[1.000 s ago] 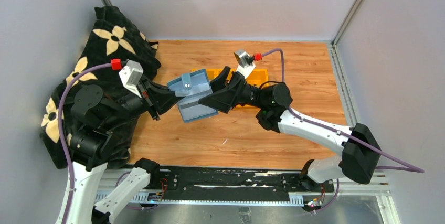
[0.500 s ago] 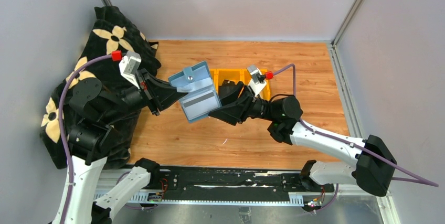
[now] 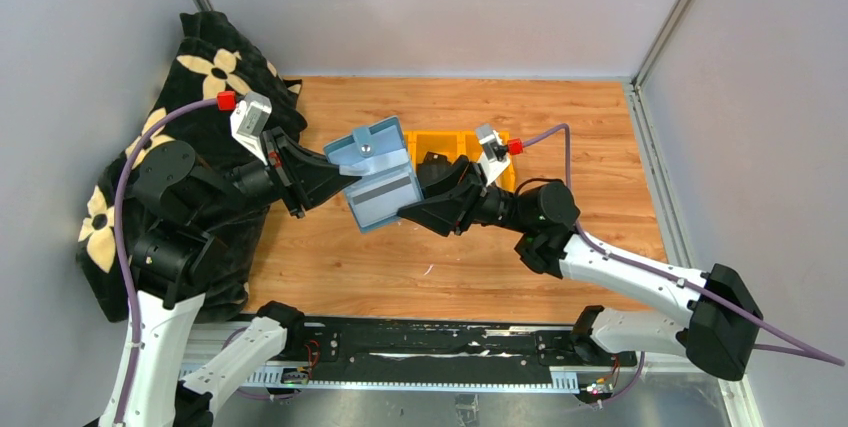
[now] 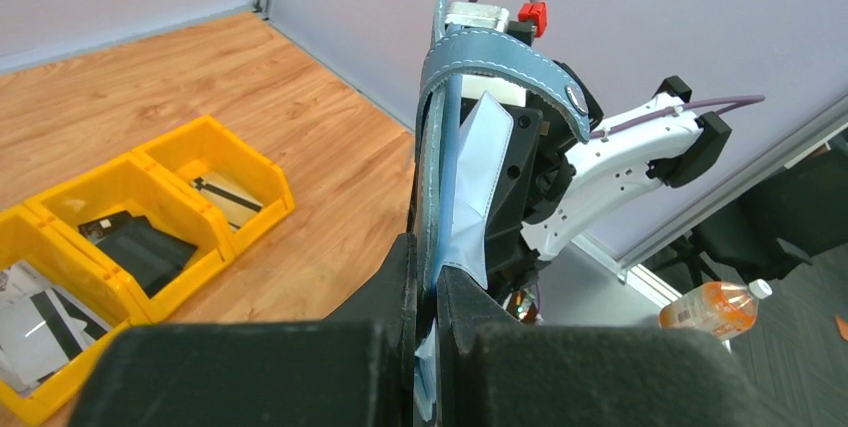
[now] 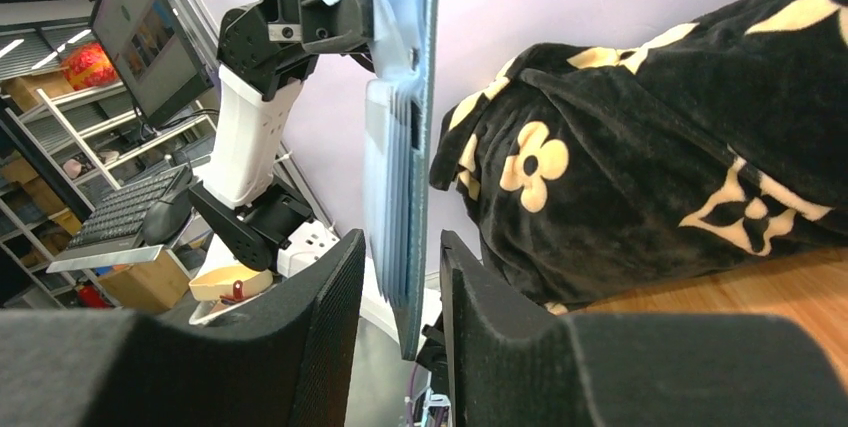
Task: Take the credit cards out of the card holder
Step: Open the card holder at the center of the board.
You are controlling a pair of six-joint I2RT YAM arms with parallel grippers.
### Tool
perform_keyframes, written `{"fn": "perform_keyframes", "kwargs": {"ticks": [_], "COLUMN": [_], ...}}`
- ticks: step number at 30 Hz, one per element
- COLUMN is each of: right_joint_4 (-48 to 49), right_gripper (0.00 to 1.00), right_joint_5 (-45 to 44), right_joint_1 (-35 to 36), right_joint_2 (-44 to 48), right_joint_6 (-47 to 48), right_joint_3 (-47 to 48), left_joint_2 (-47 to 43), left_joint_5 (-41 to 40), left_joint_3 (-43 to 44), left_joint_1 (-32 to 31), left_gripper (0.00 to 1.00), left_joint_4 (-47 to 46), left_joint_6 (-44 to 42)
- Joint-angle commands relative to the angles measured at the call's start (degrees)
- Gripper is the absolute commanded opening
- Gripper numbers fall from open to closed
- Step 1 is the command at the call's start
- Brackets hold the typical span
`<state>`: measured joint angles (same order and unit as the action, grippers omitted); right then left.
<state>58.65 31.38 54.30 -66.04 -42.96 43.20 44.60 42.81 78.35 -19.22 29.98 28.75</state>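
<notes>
At the bottom of the overhead view I see both arm bases, and from there the arms reach up to mid-frame and meet over the table (image 3: 560,127). My left tool (image 3: 340,173) is clenched on the holder (image 3: 375,175). It pinches the holder's left edge and holds it open, raised off the table, its lower panel pale with a grey band across it. From the left wrist, the holder stands edge-on straight above the two pads (image 4: 395,287), which press it from both sides. The strap (image 4: 520,77) with its round snap curls over the top toward the right of the frame. My right tool (image 3: 410,194) comes in from the right of the overhead frame at the holder's lower right corner. In the right wrist view its fingers (image 5: 320,327) straddle the holder's bottom edge, one on each side. A thin gap shows on both sides, so I read this tool as released, not gripping. Cards (image 5: 392,187) sit stacked in the pocket, their edges just above the finger on the left of that frame. Beyond the holder, the yellow bins (image 3: 455,142) lie on the table near upper centre, partly hidden by the right arm. The left wrist view shows flat cards lying in them, with a dark card (image 4: 140,252) in the middle one. A black flowered blanket (image 3: 215,77) is heaped in the upper left.
</notes>
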Motion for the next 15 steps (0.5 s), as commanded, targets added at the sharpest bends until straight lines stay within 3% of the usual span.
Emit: {"fn": "perform_keyframes", "kwargs": {"ticks": [1,15], "right_joint_4": [0.2,-0.2], "right_gripper": [0.38,0.36], "right_joint_5": [-0.8,-1.7], "right_joint_1": [0.5,0.5], "right_joint_2": [1.8,3.3], "right_joint_6": [2.3,4.1], "right_joint_3": [-0.5,-1.7], "left_joint_2": [0.2,1.1], "left_joint_5": [1.6,2.5], "left_joint_3": [1.7,3.4], "left_joint_1": [0.3,0.8], "left_gripper": [0.0,0.0], "left_joint_4": [-1.9,-1.8], "left_joint_6": [1.0,1.6]}}
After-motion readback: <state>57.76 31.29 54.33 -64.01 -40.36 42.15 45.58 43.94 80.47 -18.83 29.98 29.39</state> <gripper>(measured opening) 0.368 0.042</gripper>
